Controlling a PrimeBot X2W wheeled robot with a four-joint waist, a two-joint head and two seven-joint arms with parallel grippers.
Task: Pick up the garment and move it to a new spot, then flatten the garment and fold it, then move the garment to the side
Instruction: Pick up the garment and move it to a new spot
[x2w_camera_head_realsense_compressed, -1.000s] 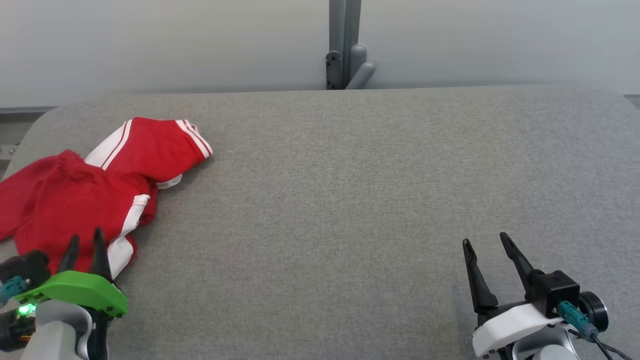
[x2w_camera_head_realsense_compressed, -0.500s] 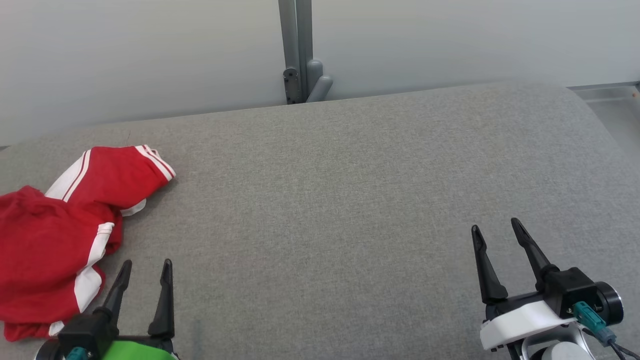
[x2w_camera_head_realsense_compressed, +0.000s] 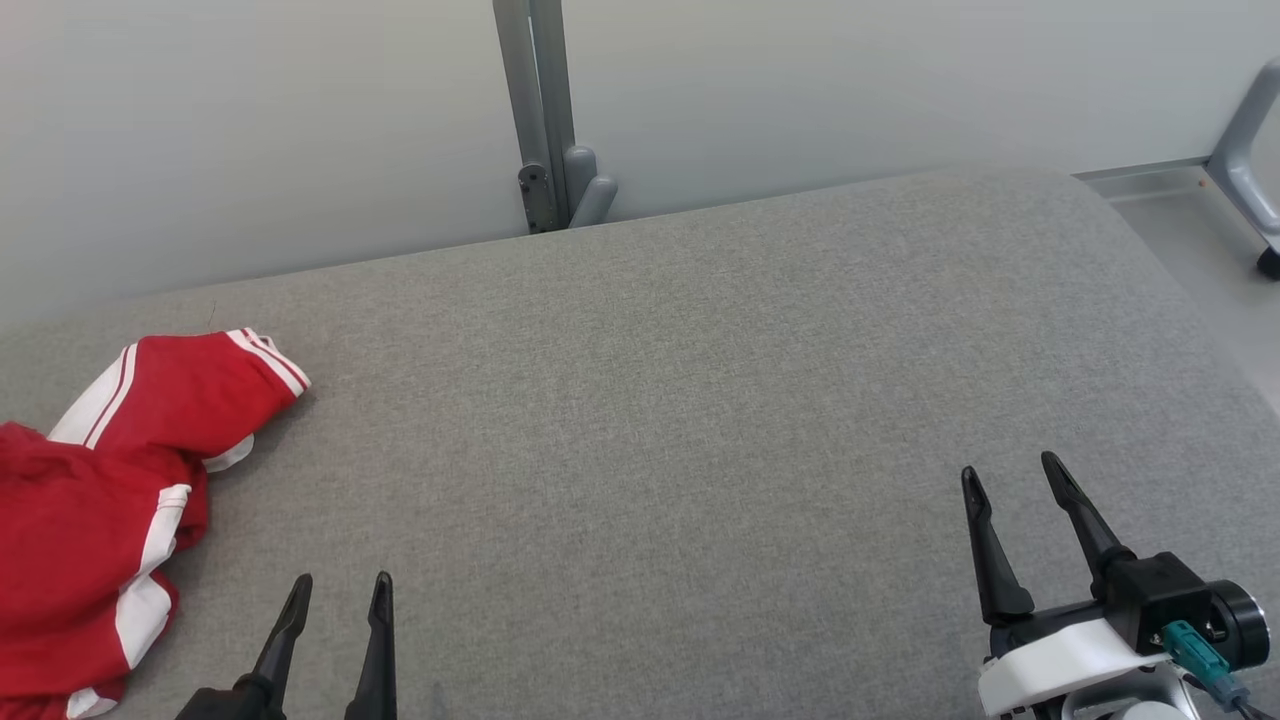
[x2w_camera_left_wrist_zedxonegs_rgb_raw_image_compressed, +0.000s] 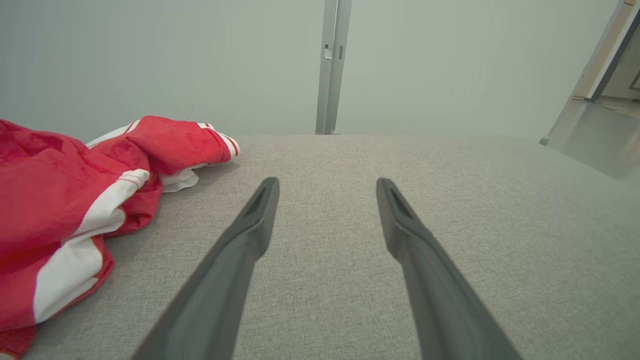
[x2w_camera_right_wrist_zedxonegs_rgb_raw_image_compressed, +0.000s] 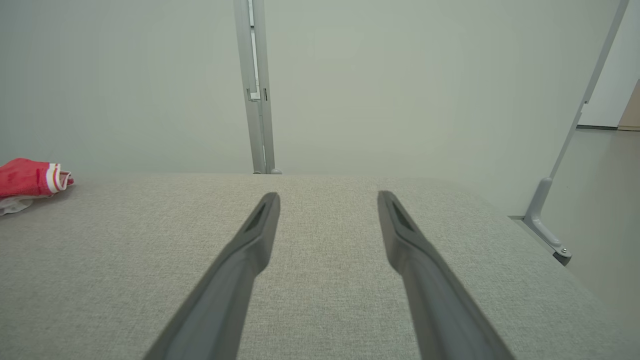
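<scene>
The garment (x2w_camera_head_realsense_compressed: 110, 490) is red with white stripes and lies crumpled at the left end of the grey table (x2w_camera_head_realsense_compressed: 680, 400). It also shows at the left of the left wrist view as the garment (x2w_camera_left_wrist_zedxonegs_rgb_raw_image_compressed: 65, 200), and far left in the right wrist view as the garment (x2w_camera_right_wrist_zedxonegs_rgb_raw_image_compressed: 30, 180). My left gripper (x2w_camera_head_realsense_compressed: 340, 585) stands open just right of the cloth, apart from it, with nothing between its fingers. Near the front right, my right gripper (x2w_camera_head_realsense_compressed: 1010, 475) is open and empty over bare fabric.
A grey metal post (x2w_camera_head_realsense_compressed: 540, 110) stands behind the table against a pale wall. The table's right end rounds off near a frame leg (x2w_camera_head_realsense_compressed: 1245, 130) on the floor. Bare grey surface stretches between the two grippers.
The left gripper opened, let go of the garment and drew back to its right. The head view swung right, so the garment and post sit further left in the picture.
</scene>
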